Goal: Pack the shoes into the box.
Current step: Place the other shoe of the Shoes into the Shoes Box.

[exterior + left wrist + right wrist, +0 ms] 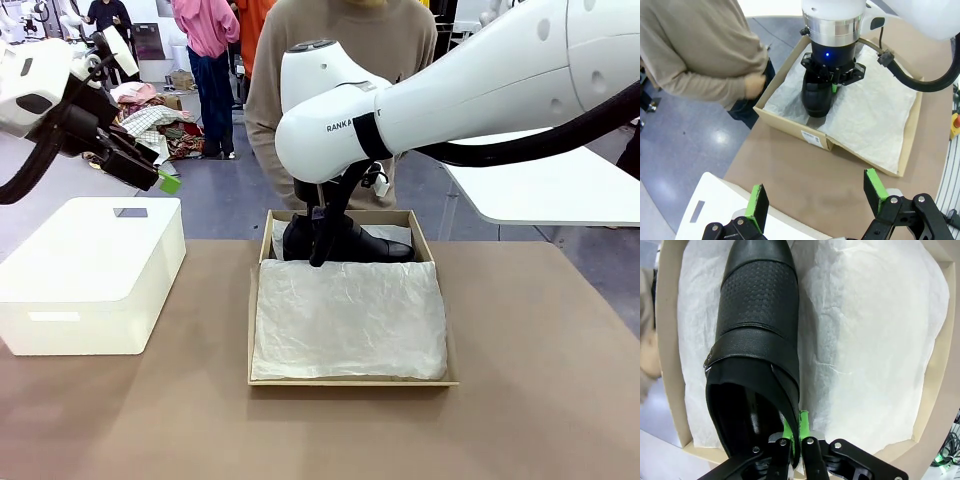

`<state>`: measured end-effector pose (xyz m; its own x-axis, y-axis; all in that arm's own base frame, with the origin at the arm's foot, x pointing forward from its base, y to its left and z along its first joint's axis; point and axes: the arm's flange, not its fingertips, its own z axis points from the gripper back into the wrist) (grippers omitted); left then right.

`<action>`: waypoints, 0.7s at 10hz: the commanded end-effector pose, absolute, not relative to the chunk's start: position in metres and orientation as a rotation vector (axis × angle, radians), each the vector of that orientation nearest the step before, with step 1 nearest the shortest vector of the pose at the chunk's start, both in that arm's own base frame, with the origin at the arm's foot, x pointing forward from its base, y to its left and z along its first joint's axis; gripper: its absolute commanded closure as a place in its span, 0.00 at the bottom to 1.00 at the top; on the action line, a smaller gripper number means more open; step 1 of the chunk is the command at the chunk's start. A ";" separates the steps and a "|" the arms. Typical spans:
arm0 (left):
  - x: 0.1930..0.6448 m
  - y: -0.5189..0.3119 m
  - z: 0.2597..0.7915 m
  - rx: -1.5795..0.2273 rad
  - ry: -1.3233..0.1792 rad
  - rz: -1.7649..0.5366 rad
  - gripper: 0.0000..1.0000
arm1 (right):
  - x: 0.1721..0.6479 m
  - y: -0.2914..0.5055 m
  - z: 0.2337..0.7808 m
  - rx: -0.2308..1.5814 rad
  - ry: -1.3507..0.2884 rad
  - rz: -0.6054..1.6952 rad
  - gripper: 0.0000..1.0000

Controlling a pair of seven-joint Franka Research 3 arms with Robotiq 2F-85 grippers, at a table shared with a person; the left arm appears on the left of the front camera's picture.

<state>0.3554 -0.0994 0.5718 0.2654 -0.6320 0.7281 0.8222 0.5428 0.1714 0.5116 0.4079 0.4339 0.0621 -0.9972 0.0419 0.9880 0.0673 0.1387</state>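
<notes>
**Front view.** The box [254, 320] lies open on the table [540, 400], with a person [340, 50] standing just beyond its far wall. One shoe [375, 246] lies inside, in the far half. Its long axis runs across the box's width, with the toe toward the box's right side and the heel toward the left. Crinkled tissue paper [350, 320] covers the rest of the interior. The right gripper [321, 252] reaches down into the box at the shoe's heel end. The left gripper [160, 178] hangs well to the left of the box, above a white container [90, 270].

**Left wrist view.** The left gripper [816, 196] has its jaws spread wide and holds nothing. From this side the shoe [817, 100] is seen heel-on inside the box [790, 127], under the right arm's wrist.

**Right wrist view.** The right gripper [794, 435] is pinched nearly closed on the collar of the shoe [760, 315], at the rim of the foot opening. The toe points straight away from the fingers, along the box wall [664, 365]. The tissue paper [870, 340] lies just beside the shoe.

**Assessment.** The step in hand is setting this shoe down at the far end of the box. I cannot tell whether the sole is fully seated. The next move calls for spreading the right jaws to release the collar, then lifting straight up clear of the box walls and the tissue. I cannot tell whether the other shoe lies under the tissue.
</notes>
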 end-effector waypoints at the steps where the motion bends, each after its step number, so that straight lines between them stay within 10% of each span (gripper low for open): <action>1: 0.356 -0.098 0.571 -0.279 -0.852 -1.010 0.00 | 0.512 0.410 0.438 0.088 -0.112 -1.539 1.00; 3: 0.356 -0.098 0.571 -0.279 -0.852 -1.010 0.00 | 0.512 0.409 0.438 0.087 -0.091 -1.545 0.83; 7: 0.356 -0.098 0.571 -0.279 -0.852 -1.010 0.00 | 0.513 0.407 0.447 0.121 -0.078 -1.571 0.07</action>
